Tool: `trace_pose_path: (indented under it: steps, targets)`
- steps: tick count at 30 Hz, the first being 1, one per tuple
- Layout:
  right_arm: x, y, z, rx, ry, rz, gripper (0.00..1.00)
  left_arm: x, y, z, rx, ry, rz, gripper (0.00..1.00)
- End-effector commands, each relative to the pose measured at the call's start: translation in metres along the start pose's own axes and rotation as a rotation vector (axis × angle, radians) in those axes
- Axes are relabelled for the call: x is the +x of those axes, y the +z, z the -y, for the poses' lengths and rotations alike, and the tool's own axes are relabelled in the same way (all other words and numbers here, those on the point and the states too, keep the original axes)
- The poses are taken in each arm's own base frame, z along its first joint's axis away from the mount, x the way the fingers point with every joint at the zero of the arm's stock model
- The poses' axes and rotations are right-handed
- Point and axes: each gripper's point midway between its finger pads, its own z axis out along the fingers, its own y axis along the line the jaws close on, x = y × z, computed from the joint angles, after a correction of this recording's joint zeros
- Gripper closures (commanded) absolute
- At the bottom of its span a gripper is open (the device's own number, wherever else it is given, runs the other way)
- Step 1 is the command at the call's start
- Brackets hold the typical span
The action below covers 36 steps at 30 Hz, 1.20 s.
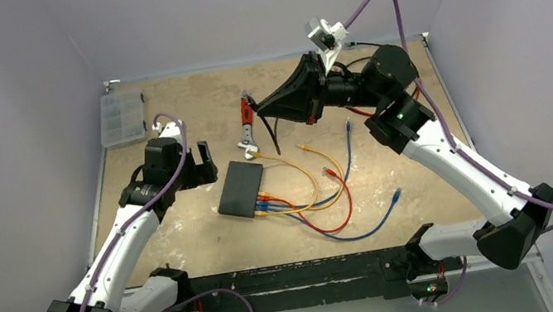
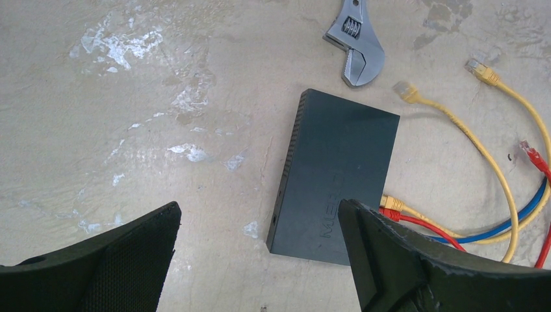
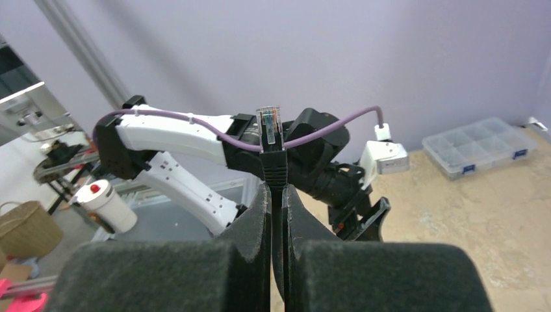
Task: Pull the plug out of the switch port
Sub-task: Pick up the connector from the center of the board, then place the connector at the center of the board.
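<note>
Between right claw (image 3: pixel 276 192) jaws, clamped: black plug (image 3: pixel 272 153).

One flat matte black rectangular switch (image 1: pixel 241 188), one red-handled steel adjustable wrench (image 1: pixel 248 123), one clear plastic compartment box (image 1: pixel 121 118). Network cables number at least seven: two yellow cables (image 2: pixel 409 94), two blue cables (image 1: pixel 349 140), two red cables (image 2: pixel 531 155), one black cable (image 3: pixel 275 166).

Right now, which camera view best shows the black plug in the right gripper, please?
The right wrist view: the black plug stands up, pinched in the right gripper. Top external shows it only small, with its dangling cable; left wrist, nothing.
</note>
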Motion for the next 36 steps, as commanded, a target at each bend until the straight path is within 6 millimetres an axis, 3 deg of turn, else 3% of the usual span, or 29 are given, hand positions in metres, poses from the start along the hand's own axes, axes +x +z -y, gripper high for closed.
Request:
trace_pose_path:
  steps: [1,8,12,17,21,26,31,36]
  targets:
    - [-0.025,-0.006,0.006,0.105,-0.085,0.048,1.0,-0.007,-0.002,0.003,0.021,0.011,0.021,0.08]
    - [-0.009,-0.022,0.063,0.339,-0.078,0.023,1.0,-0.007,-0.002,0.005,0.026,0.012,0.017,0.08]
    - [0.003,-0.043,0.097,0.445,-0.052,0.0,1.0,-0.006,-0.001,0.004,0.026,0.014,0.014,0.08]
    - [0.007,-0.096,0.148,0.702,-0.018,-0.019,1.0,-0.006,-0.001,0.005,0.028,0.011,0.016,0.08]
    - [-0.007,-0.142,0.172,0.861,-0.043,-0.002,1.0,-0.007,-0.002,0.005,0.028,0.01,0.021,0.08]
    - [-0.016,-0.185,0.196,1.052,-0.067,0.013,1.0,-0.006,-0.001,0.005,0.031,0.011,0.015,0.08]
    - [-0.017,-0.217,0.222,1.239,-0.076,0.015,1.0,-0.006,-0.001,0.006,0.035,0.012,0.014,0.08]
    - [-0.018,-0.234,0.243,1.333,-0.087,0.006,1.0,-0.006,-0.001,0.006,0.036,0.012,0.013,0.08]
